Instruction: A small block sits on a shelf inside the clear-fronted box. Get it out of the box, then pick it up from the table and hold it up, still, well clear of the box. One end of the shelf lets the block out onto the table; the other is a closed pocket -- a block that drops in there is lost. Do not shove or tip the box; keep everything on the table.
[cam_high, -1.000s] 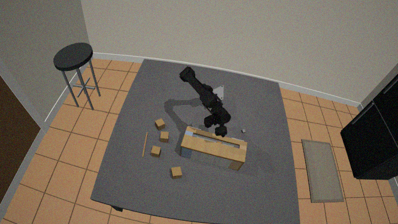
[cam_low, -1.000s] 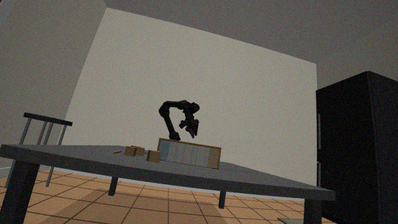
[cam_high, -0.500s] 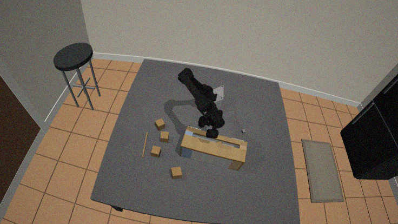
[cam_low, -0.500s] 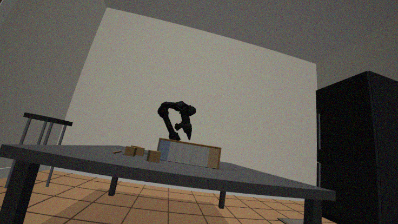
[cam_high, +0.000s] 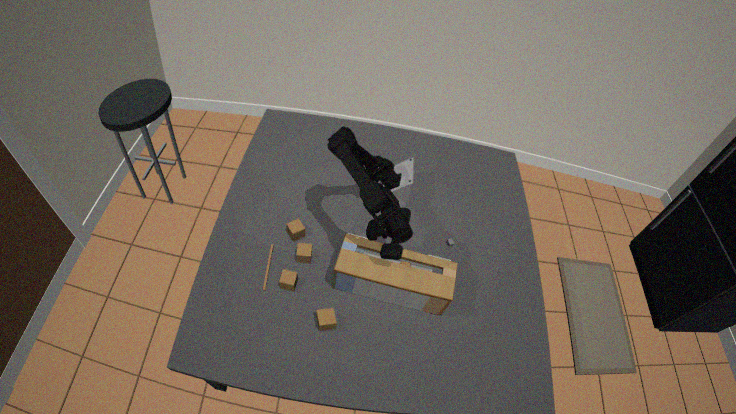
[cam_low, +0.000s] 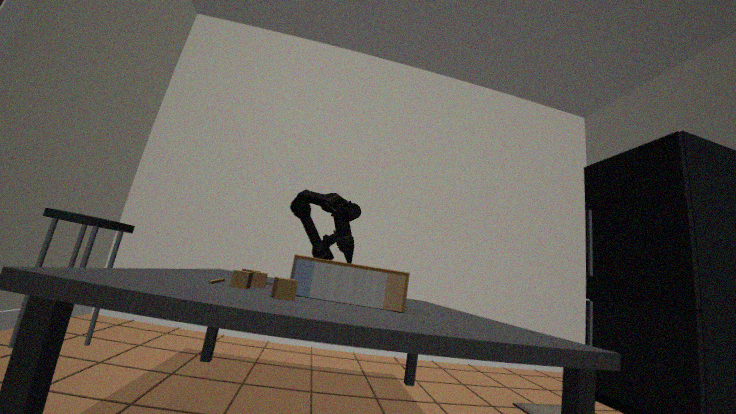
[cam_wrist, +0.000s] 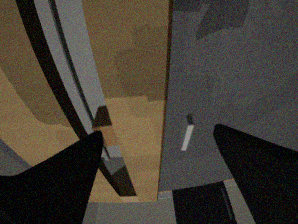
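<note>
The wooden box (cam_high: 391, 276) (cam_low: 395, 291) (cam_wrist: 133, 30) stands mid-table with its clear front (cam_low: 344, 284) facing the exterior camera and a long slot in its top. I cannot make out the block on the shelf in any view. My gripper (cam_high: 391, 250) (cam_low: 348, 255) (cam_wrist: 160, 133) is open and empty, pointing down just over the box's back top edge, toward its left end. In the wrist view one finger is over the box top and the other over the table behind it. A tiny grey cube (cam_high: 450, 241) lies on the table behind the box's right end.
Several wooden cubes (cam_high: 295, 228) (cam_high: 303, 252) (cam_high: 288, 279) (cam_high: 325, 318) (cam_low: 284, 288) and a thin wooden stick (cam_high: 268, 266) (cam_low: 217, 280) lie on the grey table (cam_high: 360, 360) (cam_low: 154, 296) left of the box. A stool (cam_high: 134, 102) and a black cabinet (cam_high: 689, 257) stand off the table.
</note>
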